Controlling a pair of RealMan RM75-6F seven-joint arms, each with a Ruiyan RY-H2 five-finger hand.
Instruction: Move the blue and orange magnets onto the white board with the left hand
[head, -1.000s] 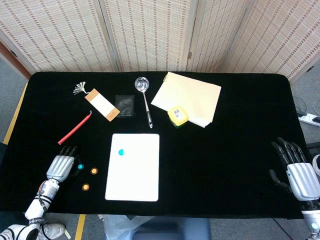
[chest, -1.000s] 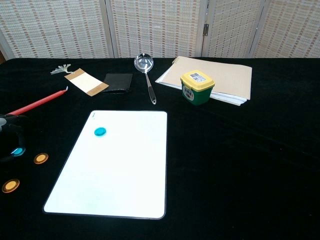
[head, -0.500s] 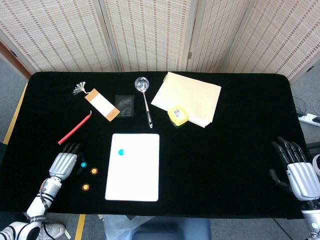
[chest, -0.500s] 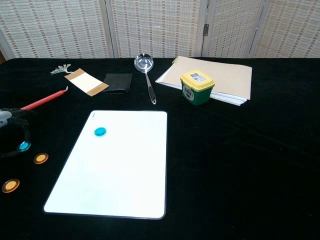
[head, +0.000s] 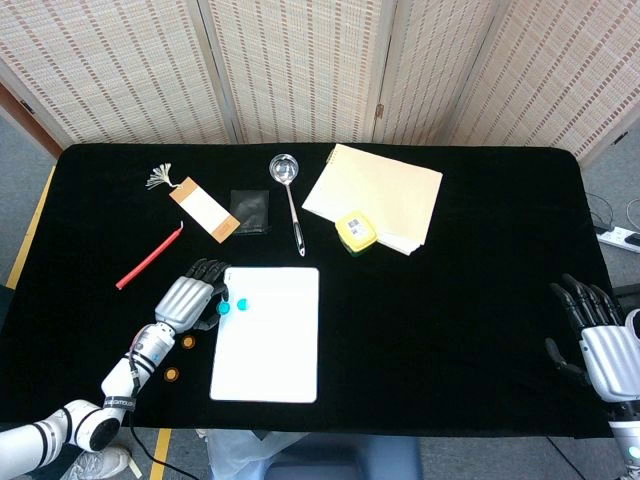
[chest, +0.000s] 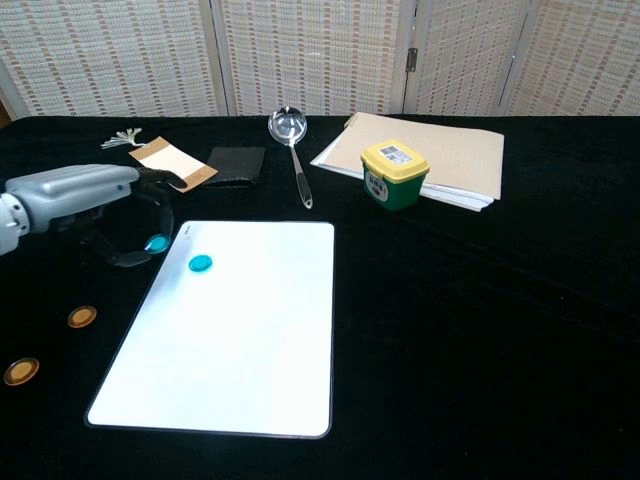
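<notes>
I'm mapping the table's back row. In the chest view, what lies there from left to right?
White tassel → tan paper bookmark → black square pad → steel ladle → yellow-lidded green tub, which sits at the cream folder's front edge.

red candle (head: 150, 257) left | steel ladle (head: 290, 200) top centre | yellow-lidded green tub (head: 356, 232) touching beige paper folder (head: 375, 192) | black-clothed desk (head: 450, 300)

Centre of frame: flat rectangular white board (head: 266, 333) on the black-clothed table (head: 460, 320). One round blue magnet (head: 242, 304) lies on its upper-left corner. Left hand (head: 190, 299), at the board's upper-left edge, pinches a second round blue magnet (head: 224, 307). Two round orange magnets (head: 187, 343) (head: 171, 375) lie left of the board, lower left of frame.
</notes>
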